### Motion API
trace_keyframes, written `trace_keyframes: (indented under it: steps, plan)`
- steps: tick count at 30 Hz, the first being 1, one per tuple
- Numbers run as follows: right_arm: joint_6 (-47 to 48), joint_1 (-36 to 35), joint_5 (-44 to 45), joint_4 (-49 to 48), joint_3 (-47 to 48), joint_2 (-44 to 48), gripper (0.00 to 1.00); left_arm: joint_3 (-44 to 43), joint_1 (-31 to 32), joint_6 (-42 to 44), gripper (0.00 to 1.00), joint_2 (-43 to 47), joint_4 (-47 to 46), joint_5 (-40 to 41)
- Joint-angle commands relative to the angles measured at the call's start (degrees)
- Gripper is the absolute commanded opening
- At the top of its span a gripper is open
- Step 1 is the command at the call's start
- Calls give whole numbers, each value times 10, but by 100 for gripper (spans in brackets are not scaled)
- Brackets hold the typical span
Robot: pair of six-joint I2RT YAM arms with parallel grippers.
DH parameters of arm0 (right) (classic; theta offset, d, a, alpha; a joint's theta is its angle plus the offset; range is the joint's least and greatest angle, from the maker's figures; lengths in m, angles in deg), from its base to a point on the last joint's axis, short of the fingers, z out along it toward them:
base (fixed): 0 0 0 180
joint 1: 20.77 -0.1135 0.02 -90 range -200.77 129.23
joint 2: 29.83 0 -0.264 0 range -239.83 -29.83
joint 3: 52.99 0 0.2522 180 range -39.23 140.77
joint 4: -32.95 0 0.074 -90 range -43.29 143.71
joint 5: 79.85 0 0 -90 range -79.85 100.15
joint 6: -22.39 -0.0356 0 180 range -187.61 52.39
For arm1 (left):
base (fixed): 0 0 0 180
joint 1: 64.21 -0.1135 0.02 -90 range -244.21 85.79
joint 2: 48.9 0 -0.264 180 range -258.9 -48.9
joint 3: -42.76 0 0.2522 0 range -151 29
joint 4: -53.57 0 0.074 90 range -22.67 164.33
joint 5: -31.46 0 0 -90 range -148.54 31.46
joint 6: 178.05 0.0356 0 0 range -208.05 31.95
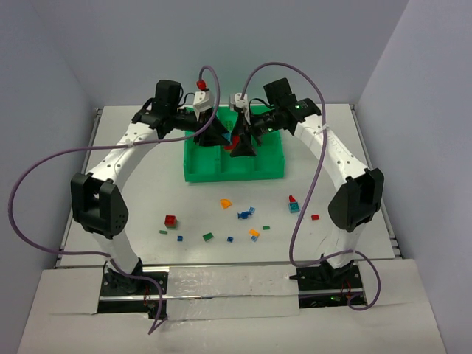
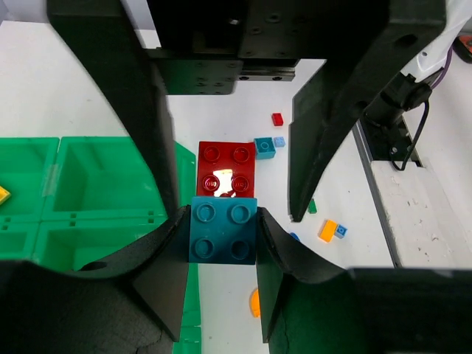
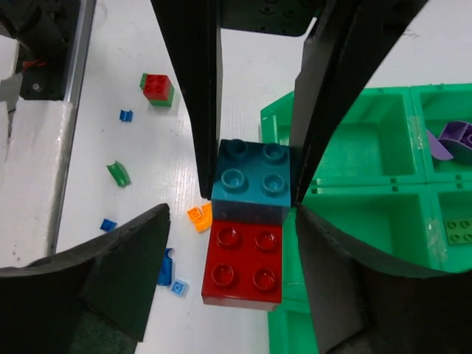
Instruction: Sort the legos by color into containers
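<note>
The left pincer (image 2: pixel 223 240) is clenched on a teal brick (image 2: pixel 223 221), with a finger pressed against each side. A red brick (image 2: pixel 226 168) is joined to the teal one. The right pincer (image 3: pixel 232 221) stands released around the red brick, and a gap shows between the brick and its fingers. The joined pair hangs over the green tray (image 1: pixel 221 175), which sits at the middle of the far edge of the bench (image 1: pixel 147 199). Other legos (image 1: pixel 225 202) lie scattered across the near half, well apart from the tray.
</note>
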Motion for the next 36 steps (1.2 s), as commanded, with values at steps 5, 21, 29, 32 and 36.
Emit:
trace_keyframes:
  steps: [5, 21, 29, 32, 36]
  plan:
    - [29, -3, 13, 29, 10, 3, 50, -28, 5, 24, 0, 1, 12, 4]
    - [47, -3, 97, 109, 11, -29, 0, 35, -18, -181, 0, 46, -247, 57]
    - [62, 0, 132, 104, -10, -32, 0, 1, -60, -286, 0, 33, -346, 88]
    - [63, 5, 143, 95, -12, -37, 0, -4, -65, -259, 0, 29, -311, 98]
    - [48, 32, 161, 62, -6, -50, 0, -5, -77, -163, 0, 17, -229, 119]
